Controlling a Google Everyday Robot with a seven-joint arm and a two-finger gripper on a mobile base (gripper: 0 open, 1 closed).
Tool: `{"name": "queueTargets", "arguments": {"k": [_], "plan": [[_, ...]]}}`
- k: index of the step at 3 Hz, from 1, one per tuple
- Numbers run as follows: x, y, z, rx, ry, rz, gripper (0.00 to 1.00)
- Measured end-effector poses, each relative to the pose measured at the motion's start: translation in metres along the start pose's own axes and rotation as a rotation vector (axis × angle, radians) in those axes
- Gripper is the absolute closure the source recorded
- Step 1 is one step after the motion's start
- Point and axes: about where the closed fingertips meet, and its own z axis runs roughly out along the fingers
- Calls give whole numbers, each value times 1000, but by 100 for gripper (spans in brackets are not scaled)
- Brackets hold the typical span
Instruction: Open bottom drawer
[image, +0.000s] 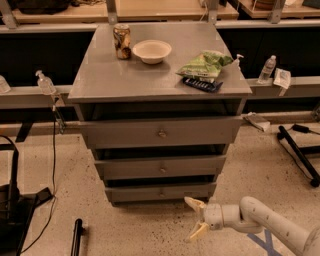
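The grey cabinet (160, 80) has three stacked drawers. The bottom drawer (135, 193) is the lowest and smallest front, with a small round knob (161, 192) at its centre. Its front stands pushed in, flush with the two above. My gripper (194, 217) hovers low over the floor, just below and to the right of that drawer's front, a short way from the knob. Its two pale fingers are spread open and hold nothing. The white arm (265, 222) reaches in from the lower right.
On the cabinet top sit a can (122, 41), a white bowl (152, 51), a green bag (205, 64) and a dark flat object (201, 84). Black equipment (12, 205) stands on the floor at left, a black bar (300, 155) at right.
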Motion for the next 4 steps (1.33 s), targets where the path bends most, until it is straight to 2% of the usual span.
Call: {"name": "queueTargets", "arguments": {"k": [1,2,3,4], "plan": [[-1,-43,0,107,165,-134,0],[3,-78,-5,226,249,-180,0],[3,-78,-5,226,249,-180,0],[27,-105,1,256,284,-226,0]]}}
